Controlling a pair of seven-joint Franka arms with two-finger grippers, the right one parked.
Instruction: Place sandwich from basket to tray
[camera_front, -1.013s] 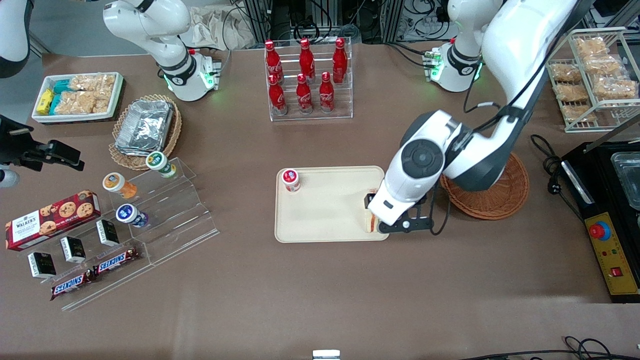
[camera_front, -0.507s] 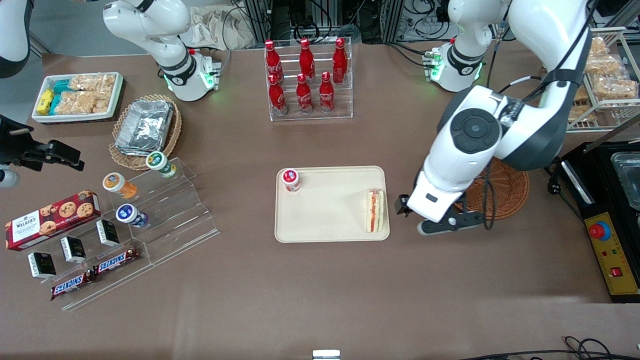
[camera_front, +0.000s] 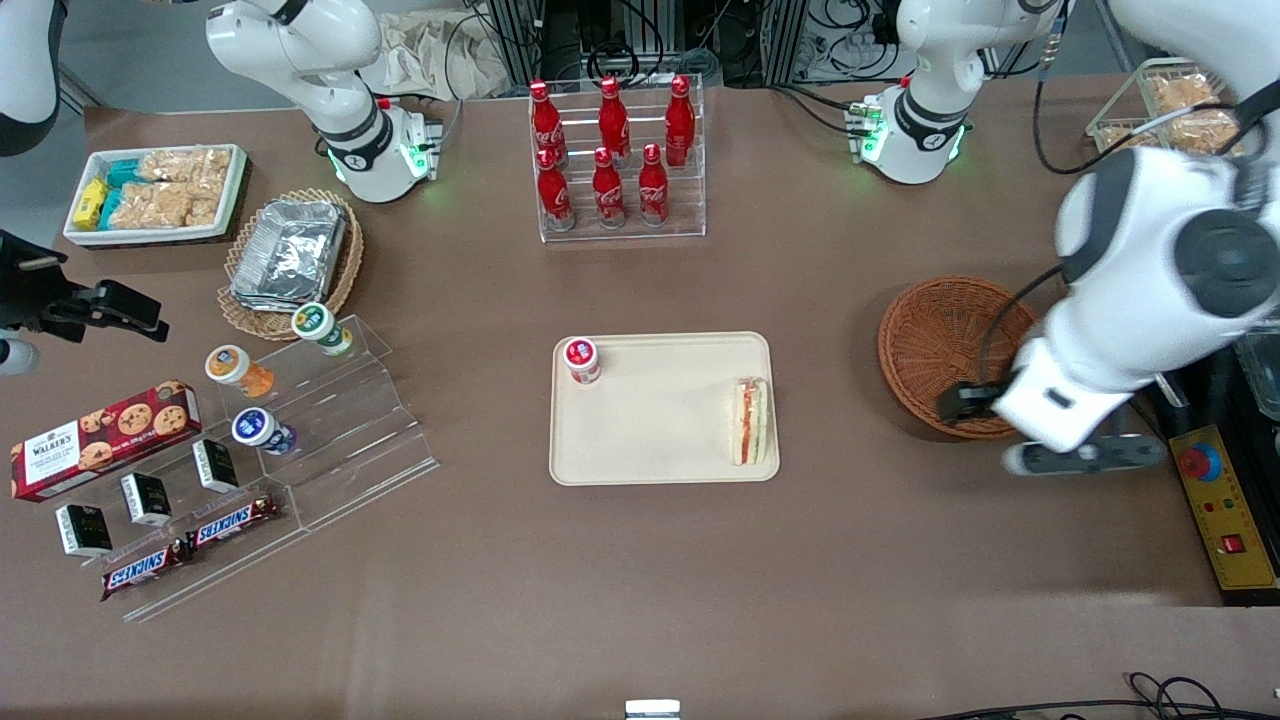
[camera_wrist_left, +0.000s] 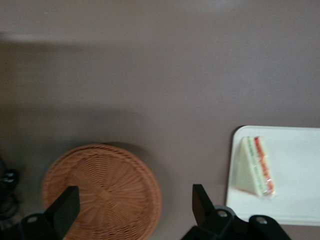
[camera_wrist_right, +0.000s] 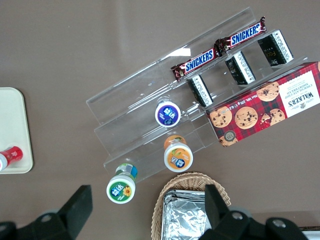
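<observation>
Gripper (camera_wrist_left: 132, 205) hung above the basket's (camera_front: 940, 350) edge with fingers (camera_wrist_left: 65, 207) spread apart and holding nothing, sandwich (camera_front: 749, 421) lay on the tray (camera_front: 660, 420) near its basket-side rim, well apart from the gripper.

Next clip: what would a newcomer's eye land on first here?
Probably the sandwich lying on the tray, at its edge toward the working arm's end. Beside the tray sits the basket, with nothing in it. The open gripper hangs above the basket's rim, holding nothing.
</observation>
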